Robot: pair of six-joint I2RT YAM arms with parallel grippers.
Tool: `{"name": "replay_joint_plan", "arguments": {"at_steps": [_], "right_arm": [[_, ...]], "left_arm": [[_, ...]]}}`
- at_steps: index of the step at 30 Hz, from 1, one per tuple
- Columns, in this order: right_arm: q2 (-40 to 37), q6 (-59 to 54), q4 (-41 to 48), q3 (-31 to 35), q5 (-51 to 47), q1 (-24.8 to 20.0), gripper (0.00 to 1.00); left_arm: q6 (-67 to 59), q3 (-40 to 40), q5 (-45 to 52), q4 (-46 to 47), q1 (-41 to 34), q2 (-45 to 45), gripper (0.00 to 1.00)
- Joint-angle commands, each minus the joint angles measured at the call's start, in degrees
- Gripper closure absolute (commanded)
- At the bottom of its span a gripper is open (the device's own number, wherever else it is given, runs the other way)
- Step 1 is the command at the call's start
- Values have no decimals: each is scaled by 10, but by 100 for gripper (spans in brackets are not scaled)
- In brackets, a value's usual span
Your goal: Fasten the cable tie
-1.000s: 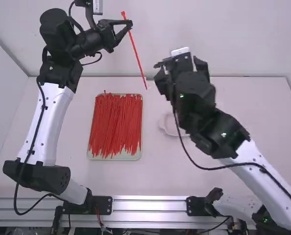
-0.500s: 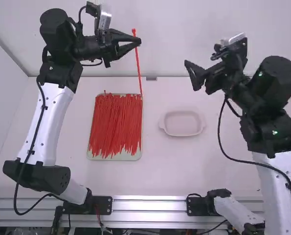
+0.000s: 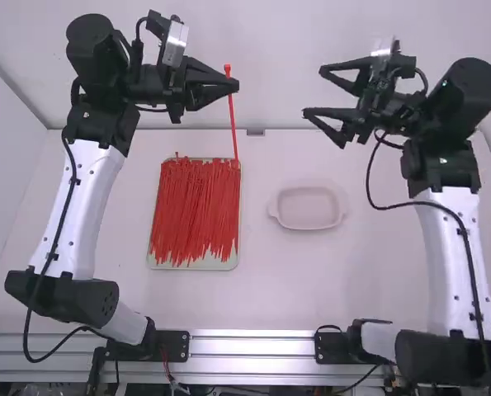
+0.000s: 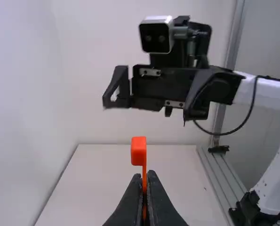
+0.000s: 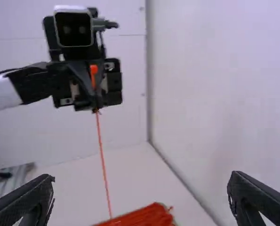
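Your left gripper [image 3: 231,83] raised, jaws clamped on a red cable tie [image 3: 233,124] near its head, your right gripper [image 3: 315,92] opposite, jaws wide apart

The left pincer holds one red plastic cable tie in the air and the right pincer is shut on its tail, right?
Not quite. The left pincer does hold the red plastic cable tie aloft, but the right pincer is open and apart from it, as the high view shows.
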State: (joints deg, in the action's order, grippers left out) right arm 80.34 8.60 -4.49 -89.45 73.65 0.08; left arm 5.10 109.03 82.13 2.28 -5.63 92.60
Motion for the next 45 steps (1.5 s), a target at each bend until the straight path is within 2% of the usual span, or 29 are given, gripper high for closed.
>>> {"name": "replay_joint_plan", "arguments": {"at_steps": [1,6,10,15,19,22,25,26,27,33,35,36,39,41,42,43,45], "right_arm": [[11,15,-10,-17,45,16,2],[21,-8,-6,-16,46,42,2],[30,-54,20,-16,41,76,2],[42,-59,20,-16,28,102,2],[58,-59,18,-16,20,122,1],[66,-61,18,-16,17,131,10],[73,-61,17,-16,17,138,28],[73,-61,17,-16,17,139,28],[74,-66,18,-16,17,142,37],[74,-74,19,-16,17,151,61],[74,-73,19,-16,17,148,94],[74,-70,19,-16,17,148,100],[74,-69,19,-16,17,150,100],[74,-70,19,-16,17,149,100],[74,-70,16,-16,17,146,100],[74,-69,15,-16,16,144,100],[74,-63,11,-16,10,140,100]], "left_arm": [[-5,15,12,-4,0,3,98],[-2,15,10,-4,0,3,98],[34,15,8,-28,-12,3,98],[61,15,7,-62,-32,3,98],[129,15,-44,-88,-51,3,98],[138,15,-64,-88,-52,3,98],[167,15,-82,-89,-57,3,98],[170,15,-83,-89,-57,3,98],[187,15,-88,-99,-56,3,98],[226,15,-98,-129,-54,3,98],[225,15,-101,-127,-57,3,98],[225,15,-102,-126,-55,3,98],[225,15,-105,-129,-54,3,98],[226,15,-114,-126,-57,3,89],[226,15,-122,-127,-57,3,76],[226,15,-127,-126,-55,3,68],[232,15,-130,-137,-52,3,65]]}}
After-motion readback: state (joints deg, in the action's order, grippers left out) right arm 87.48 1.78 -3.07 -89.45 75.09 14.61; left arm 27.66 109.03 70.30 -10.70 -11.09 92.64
